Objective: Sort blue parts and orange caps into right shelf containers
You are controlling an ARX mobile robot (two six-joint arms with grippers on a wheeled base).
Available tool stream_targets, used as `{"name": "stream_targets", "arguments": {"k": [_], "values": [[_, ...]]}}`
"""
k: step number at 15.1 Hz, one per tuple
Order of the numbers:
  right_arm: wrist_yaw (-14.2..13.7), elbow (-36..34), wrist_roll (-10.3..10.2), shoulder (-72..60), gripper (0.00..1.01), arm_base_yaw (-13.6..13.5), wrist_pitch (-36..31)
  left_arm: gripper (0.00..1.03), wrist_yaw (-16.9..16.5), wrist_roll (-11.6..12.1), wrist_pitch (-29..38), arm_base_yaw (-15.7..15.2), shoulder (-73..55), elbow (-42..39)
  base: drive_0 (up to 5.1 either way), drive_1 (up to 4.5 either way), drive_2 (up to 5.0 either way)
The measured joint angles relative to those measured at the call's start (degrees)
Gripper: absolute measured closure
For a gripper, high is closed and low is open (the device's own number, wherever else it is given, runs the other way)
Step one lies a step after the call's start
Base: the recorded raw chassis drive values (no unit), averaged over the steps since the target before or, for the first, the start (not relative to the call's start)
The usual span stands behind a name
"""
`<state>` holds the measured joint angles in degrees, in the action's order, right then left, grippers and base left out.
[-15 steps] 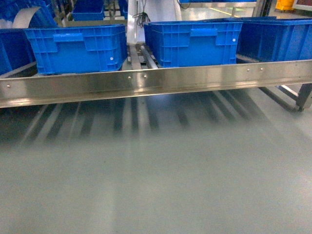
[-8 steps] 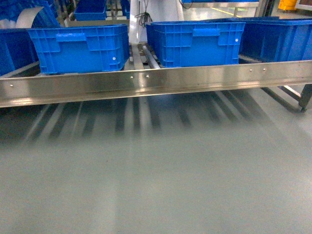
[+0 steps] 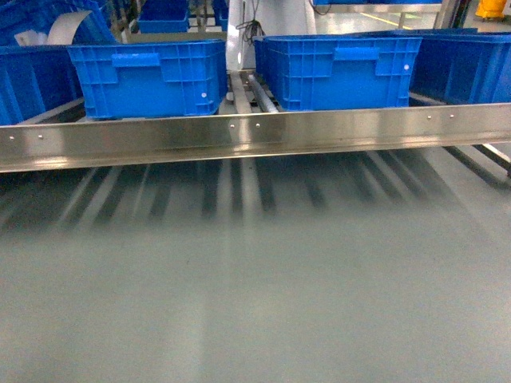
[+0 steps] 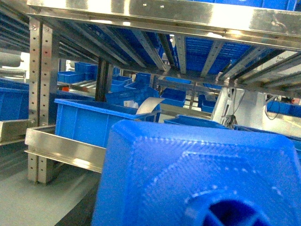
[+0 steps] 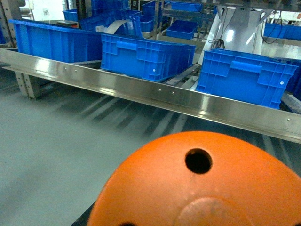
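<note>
A blue part [image 4: 197, 179] fills the left wrist view, evidently carried there for sorting, though the left fingers are hidden and their state cannot be told. An orange cap [image 5: 197, 183] likewise fills the right wrist view, the right grip equally unseen. Ahead, blue crates [image 3: 343, 72] wait behind the shelf [image 3: 255, 132] rail for deposits.

From my head camera, two deep blue ribbed crates [image 3: 148, 76] [image 3: 339, 72] sit upright side by side on the steel shelf [image 3: 255, 132], behind its front rail; an orange cap [image 5: 197, 183] fills my right wrist view; a blue part [image 4: 202, 174] fills the left.
</note>
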<state>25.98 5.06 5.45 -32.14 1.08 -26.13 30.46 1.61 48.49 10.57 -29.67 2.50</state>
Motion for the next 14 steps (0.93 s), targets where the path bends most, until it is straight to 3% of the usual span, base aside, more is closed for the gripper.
{"name": "stream_targets", "arguments": {"k": [14], "values": [[0.02,0.0,0.0,0.0,0.59,0.0,-0.02,0.57,0.22,-0.02,-0.04,-0.15,0.09,0.0,0.4,0.45,0.4]]}}
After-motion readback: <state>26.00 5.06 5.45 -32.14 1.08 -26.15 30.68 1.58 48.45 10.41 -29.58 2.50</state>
